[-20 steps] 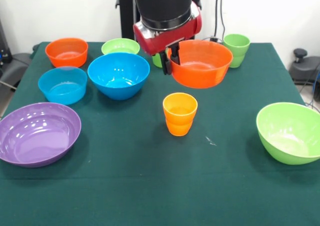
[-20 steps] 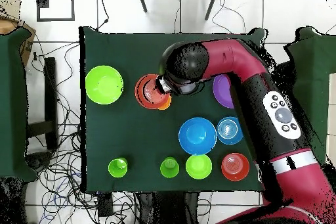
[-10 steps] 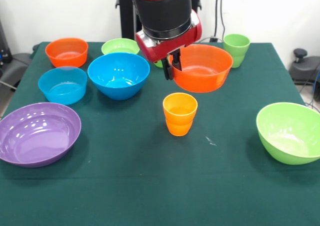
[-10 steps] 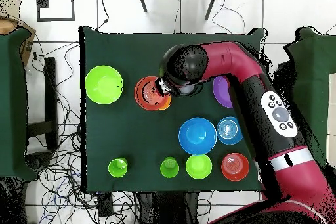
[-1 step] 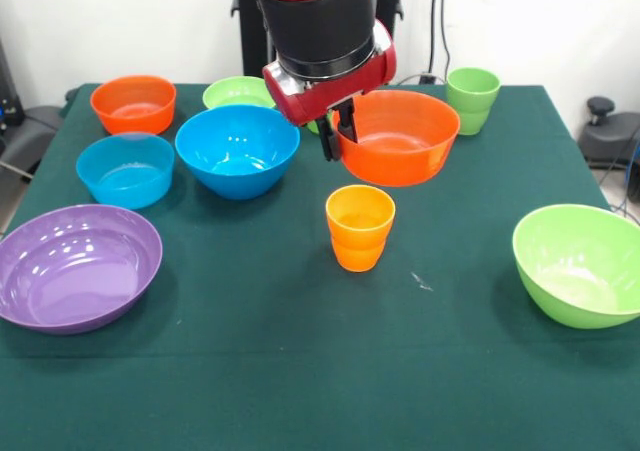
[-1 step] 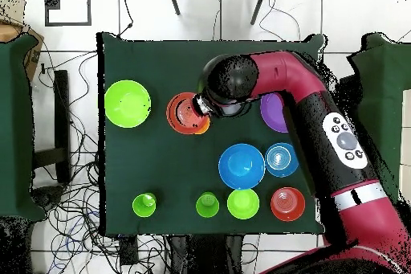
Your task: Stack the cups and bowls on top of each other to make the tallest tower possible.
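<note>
A: The tower is not built: no cup or bowl stands on another on the table (image 5: 300, 371). The large orange bowl (image 5: 400, 141) hangs in the air, gripped at its rim by the gripper (image 5: 338, 136).

B: How does the gripper hold it?

A: Its fingers are clamped on the bowl's rim, on the side towards the blue bowl (image 5: 237, 149), one finger outside the wall and one inside. The bowl hangs upright, mouth up.

B: What lies under it?

A: In the overhead view the large orange bowl (image 6: 185, 113) covers most of the orange cup (image 6: 202, 125), of which only a sliver shows at the bowl's edge. In the front view the orange cup (image 5: 360, 227) stands upright on the cloth, in front of and lower than the bowl, not touching it.

B: And the others?

A: The purple bowl (image 5: 75, 267) sits at the near left corner in the front view, the light blue bowl (image 5: 125, 169) behind it, just beside the blue bowl. The small orange bowl (image 5: 133, 103) and a small lime green bowl (image 5: 240, 94) stand in the far row. A green cup (image 5: 473, 99) stands at the far right, and the large lime green bowl (image 5: 578, 264) at the right edge. Another green cup (image 6: 207, 205) shows best from overhead, mostly hidden behind the arm in front.
</note>
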You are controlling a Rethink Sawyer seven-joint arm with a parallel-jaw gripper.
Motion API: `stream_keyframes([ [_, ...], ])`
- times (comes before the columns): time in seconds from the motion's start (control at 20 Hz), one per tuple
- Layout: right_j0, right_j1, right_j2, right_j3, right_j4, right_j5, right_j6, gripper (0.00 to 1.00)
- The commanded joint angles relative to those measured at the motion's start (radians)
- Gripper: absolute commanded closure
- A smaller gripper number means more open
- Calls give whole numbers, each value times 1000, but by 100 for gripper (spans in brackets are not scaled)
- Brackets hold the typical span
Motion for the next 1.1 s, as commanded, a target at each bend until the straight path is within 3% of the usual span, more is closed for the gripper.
stream_keyframes([
  [0.05, 6, 33, 9, -15, -93, -20, -396, 100],
  [1.1, 12, 75, -3, -98, -105, 16, -474, 100],
])
